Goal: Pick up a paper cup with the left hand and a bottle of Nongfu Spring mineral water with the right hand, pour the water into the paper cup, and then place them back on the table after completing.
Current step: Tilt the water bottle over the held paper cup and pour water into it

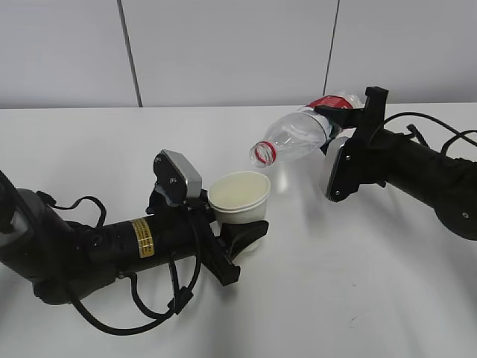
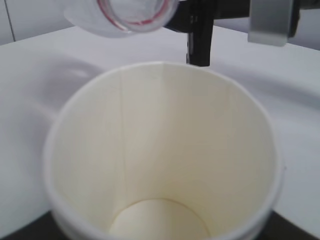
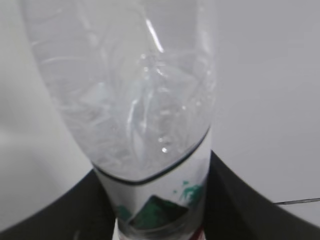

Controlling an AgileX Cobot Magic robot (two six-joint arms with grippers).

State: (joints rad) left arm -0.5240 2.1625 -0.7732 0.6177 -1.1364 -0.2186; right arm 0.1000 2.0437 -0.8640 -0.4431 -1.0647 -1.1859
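My left gripper (image 1: 240, 237), on the yellow-stickered arm, is shut on a white paper cup (image 1: 239, 197) and holds it upright just above the table (image 1: 358, 283). The cup (image 2: 165, 160) fills the left wrist view; its inside looks dry. My right gripper (image 1: 344, 123) is shut on a clear Nongfu Spring bottle (image 1: 298, 136) with a red and white label. The bottle is tilted, its open red-ringed mouth (image 1: 263, 154) pointing down-left just above and right of the cup rim. The mouth (image 2: 132, 12) shows above the cup. The bottle (image 3: 130, 85) fills the right wrist view. No water stream shows.
A grey panelled wall (image 1: 223, 52) stands behind the white table. Black cables (image 1: 149, 313) loop under the left arm, and more trail from the right arm (image 1: 432, 179).
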